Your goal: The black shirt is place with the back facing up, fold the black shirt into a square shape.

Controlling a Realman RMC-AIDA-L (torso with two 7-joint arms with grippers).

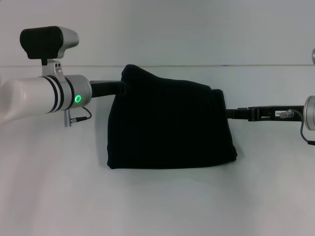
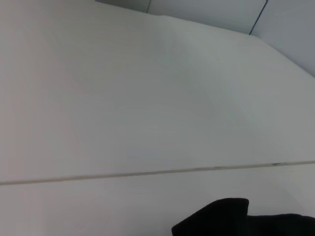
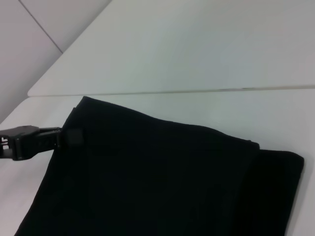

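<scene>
In the head view, the black shirt (image 1: pixel 170 123) is lying on the white table (image 1: pixel 162 201) as a compact, nearly square bundle, so most of the folding looks done. The left gripper (image 1: pixel 122 87) is pinching its far left corner, and the right gripper (image 1: pixel 227 113) is reaching into its right edge; whether that one is clamping I cannot tell. The left wrist view is showing only a corner of cloth. The right wrist view is showing the left fingers (image 3: pixel 74 136) closed on the fabric edge; releasing and tidying remain.

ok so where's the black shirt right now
In the head view the black shirt sits mid-table, folded, between the left gripper and right gripper, each at an upper corner.
</scene>
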